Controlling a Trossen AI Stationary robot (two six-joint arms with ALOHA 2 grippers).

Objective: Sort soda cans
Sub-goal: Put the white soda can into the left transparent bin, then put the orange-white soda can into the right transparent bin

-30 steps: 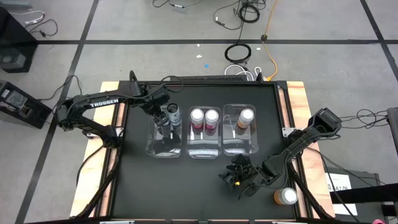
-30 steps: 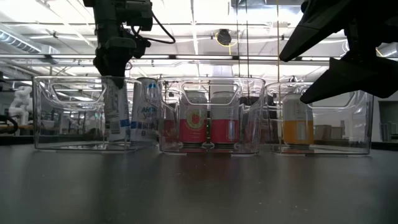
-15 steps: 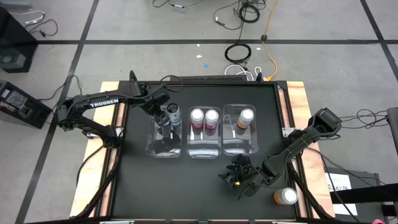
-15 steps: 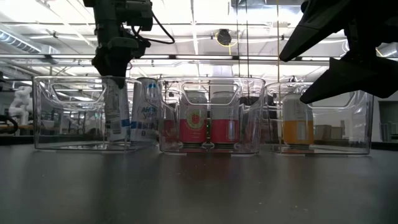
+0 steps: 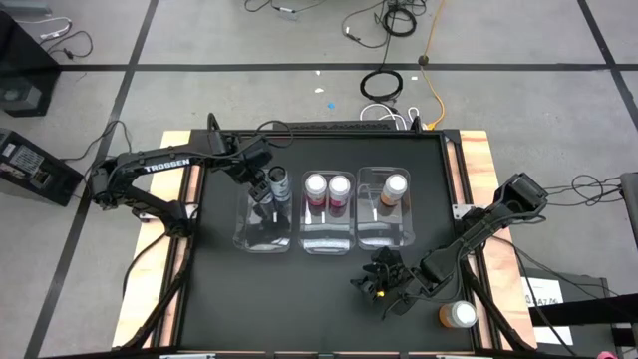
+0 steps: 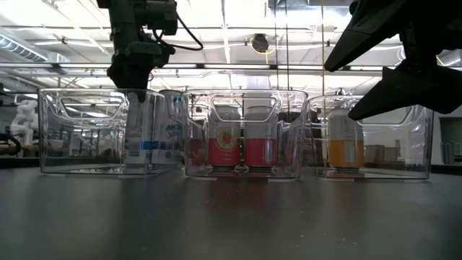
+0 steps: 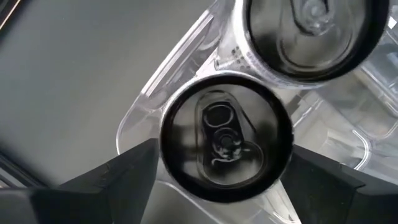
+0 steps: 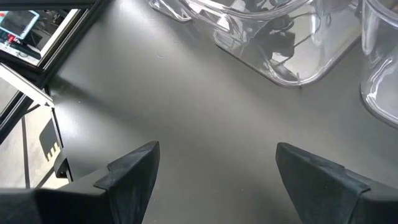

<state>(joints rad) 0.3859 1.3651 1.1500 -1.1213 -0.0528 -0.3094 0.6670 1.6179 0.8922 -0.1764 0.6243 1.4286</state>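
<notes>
In the clear bin at nine o'clock (image 5: 263, 237), the left gripper (image 5: 261, 185) has just spread its fingers off a dark grey can (image 6: 137, 133), now upright beside its twin (image 5: 280, 181); one orange can (image 5: 459, 315) waits at five o'clock by the right gripper (image 5: 382, 289), fingers apart and empty.

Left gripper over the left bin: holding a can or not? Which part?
Nothing is held. The left gripper is open astride the grey can, fingers clear of its sides. The right gripper is open and empty.
</notes>
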